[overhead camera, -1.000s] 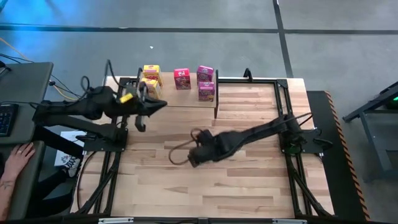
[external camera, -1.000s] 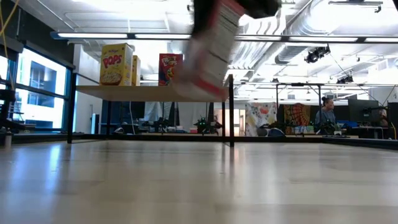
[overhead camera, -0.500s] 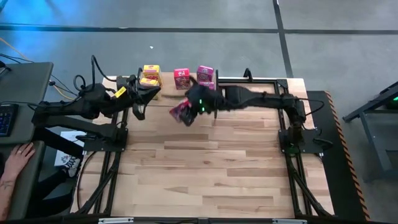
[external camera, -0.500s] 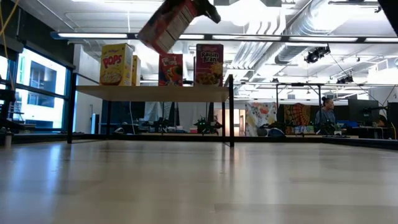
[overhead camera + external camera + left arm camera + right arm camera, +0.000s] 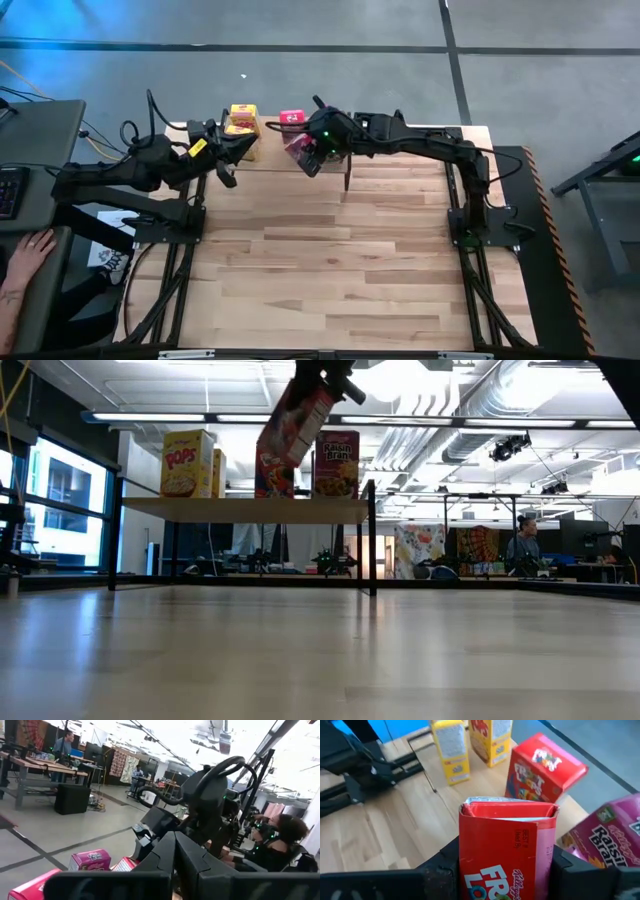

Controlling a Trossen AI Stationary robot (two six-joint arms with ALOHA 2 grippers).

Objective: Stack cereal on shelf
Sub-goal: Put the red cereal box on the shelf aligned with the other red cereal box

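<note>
The shelf [image 5: 270, 152] stands at the table's far edge, a wood plank on black legs [image 5: 230, 508]. On it stand two yellow boxes [image 5: 240, 120] [image 5: 187, 462], a Froot Loops box [image 5: 542, 770] [image 5: 270, 478] and a pink Raisin Bran box [image 5: 337, 463] [image 5: 610, 835]. My right gripper [image 5: 316, 143] [image 5: 507, 862] is over the shelf, shut on a red-pink cereal box [image 5: 297, 422] [image 5: 303, 155]. My left gripper [image 5: 240, 148] is at the shelf's left part beside the yellow boxes, shut and empty. My right gripper pinches the cereal box between its two fingers [image 5: 445, 862], one on each broad face [image 5: 470, 855]. It comes from above, slanting, and grips the box's upper end [image 5: 318, 390]. The box hangs tilted below it, lifted clear above the shelf top.
The right arm [image 5: 420, 150] reaches across the shelf's right end and hides the boxes there. A black shelf leg [image 5: 372, 540] stands at the right corner. Bare tabletop [image 5: 330, 270] spreads toward the near edge. A person's hand [image 5: 30, 245] rests at a desk left of the table.
My right gripper rose from low over the table's middle and swung toward the far edge, carrying the box up to the shelf; over the last half second it moved right and farther in, over the plank. My left gripper shifted slightly toward the far edge.
</note>
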